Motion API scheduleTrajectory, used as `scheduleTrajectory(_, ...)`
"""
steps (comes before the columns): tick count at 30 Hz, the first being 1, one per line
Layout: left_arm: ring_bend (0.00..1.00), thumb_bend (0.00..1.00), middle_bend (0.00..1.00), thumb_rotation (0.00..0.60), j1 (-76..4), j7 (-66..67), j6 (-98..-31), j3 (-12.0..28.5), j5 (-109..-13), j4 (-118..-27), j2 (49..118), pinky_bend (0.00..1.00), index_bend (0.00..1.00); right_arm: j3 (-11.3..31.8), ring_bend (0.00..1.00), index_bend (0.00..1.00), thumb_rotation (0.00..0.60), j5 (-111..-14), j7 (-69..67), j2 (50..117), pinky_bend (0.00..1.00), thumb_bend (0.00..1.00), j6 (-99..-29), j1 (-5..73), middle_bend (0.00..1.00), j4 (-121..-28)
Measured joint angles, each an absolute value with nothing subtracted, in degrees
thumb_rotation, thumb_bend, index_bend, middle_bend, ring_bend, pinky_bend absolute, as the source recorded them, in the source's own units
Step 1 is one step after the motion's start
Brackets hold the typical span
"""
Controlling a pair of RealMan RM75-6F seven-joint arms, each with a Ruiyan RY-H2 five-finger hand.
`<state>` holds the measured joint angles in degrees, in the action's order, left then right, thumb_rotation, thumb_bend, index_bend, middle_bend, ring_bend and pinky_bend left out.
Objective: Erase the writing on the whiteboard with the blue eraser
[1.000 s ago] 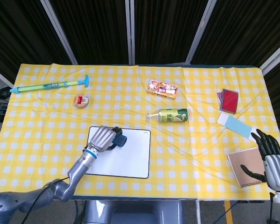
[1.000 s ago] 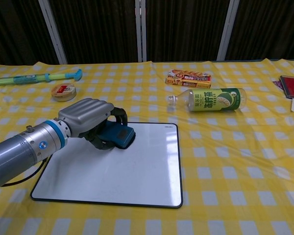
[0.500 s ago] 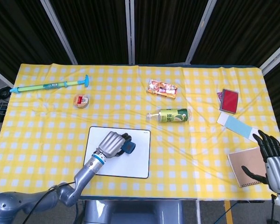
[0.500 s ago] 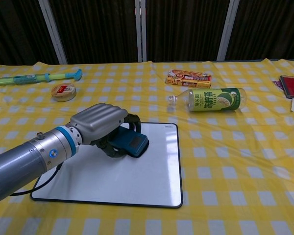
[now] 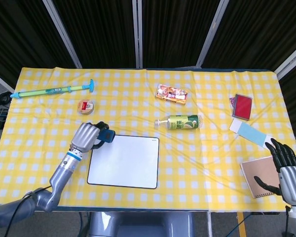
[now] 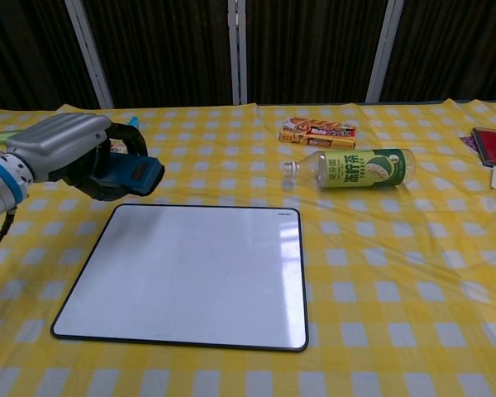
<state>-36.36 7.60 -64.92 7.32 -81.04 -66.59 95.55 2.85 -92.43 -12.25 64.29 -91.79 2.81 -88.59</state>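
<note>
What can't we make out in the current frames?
- Blue eraser: the left hand covers most of it in both views; it is held clear of the cloth.
- Round tin: chest view, hidden behind the left hand.
- Right hand: head view only, cut by the corner.
- Whiteboard: no marks visible; glare on its right edge.
- Snack box and bottle: print too small.

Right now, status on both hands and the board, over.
Left hand holds blue eraser, off the board's far-left corner. Right hand open, beside notebook. Whiteboard shows no writing. Nothing on it.
</note>
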Motion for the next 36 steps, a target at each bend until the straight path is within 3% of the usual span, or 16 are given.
scheduleTrajectory(10,0.52,0.6,0.61,0.6,-29.86,8.01,-69.18,2.23,-82.62,-68.44,90.01,0.59,0.8,2.31,0.0,0.0,0.6,-93.85,-10.86,64.68,0.0,0.07,-92.09,2.83,0.0,-88.93)
scheduleTrajectory(16,0.49,0.58,0.57,0.6,-27.55,9.14,-69.51,0.46,-82.44,-68.17,89.63,0.56,0.74,1.76,0.0,0.0,0.6,-95.17,-9.46,64.94,0.0,0.07,-92.67,2.67,0.0,-89.61)
scheduleTrajectory(19,0.34,0.49,0.38,0.6,-26.86,9.12,-69.71,0.31,-82.27,-68.25,89.98,0.42,0.61,1.55,0.0,0.0,0.6,-95.75,-9.25,64.78,0.0,0.07,-93.25,2.46,0.0,-90.18)
scheduleTrajectory(21,0.15,0.39,0.15,0.6,-26.59,9.35,-69.7,0.21,-82.18,-68.46,90.03,0.24,0.45,1.46,0.0,0.0,0.6,-95.96,-9.34,64.6,0.0,0.07,-93.63,2.28,0.0,-90.37)
scheduleTrajectory(24,0.01,0.29,0.0,0.6,-26.41,10.13,-68.79,-0.07,-81.85,-69.01,89.73,0.04,0.22,1.47,0.0,0.0,0.6,-95.91,-9.87,64.39,0.0,0.07,-93.82,2.17,0.0,-90.43)
scheduleTrajectory(27,0.0,0.21,0.0,0.6,-26.36,10.27,-67.29,-0.15,-81.0,-70.2,89.05,0.0,0.05,1.56,0.0,0.0,0.6,-95.84,-10.45,64.15,0.0,0.07,-94.06,2.1,0.0,-90.43)
scheduleTrajectory(29,0.0,0.16,0.0,0.6,-26.36,10.2,-65.91,-0.11,-80.01,-71.86,88.1,0.0,0.01,1.58,0.0,0.0,0.6,-95.85,-10.69,64.02,0.0,0.07,-94.12,2.09,0.0,-90.4)
scheduleTrajectory(36,0.0,0.08,0.0,0.6,-24.19,10.27,-67.19,-0.07,-78.56,-78.26,83.57,0.0,0.0,1.65,0.0,0.0,0.6,-95.34,-9.72,64.38,0.0,0.07,-92.99,2.46,0.0,-89.9)
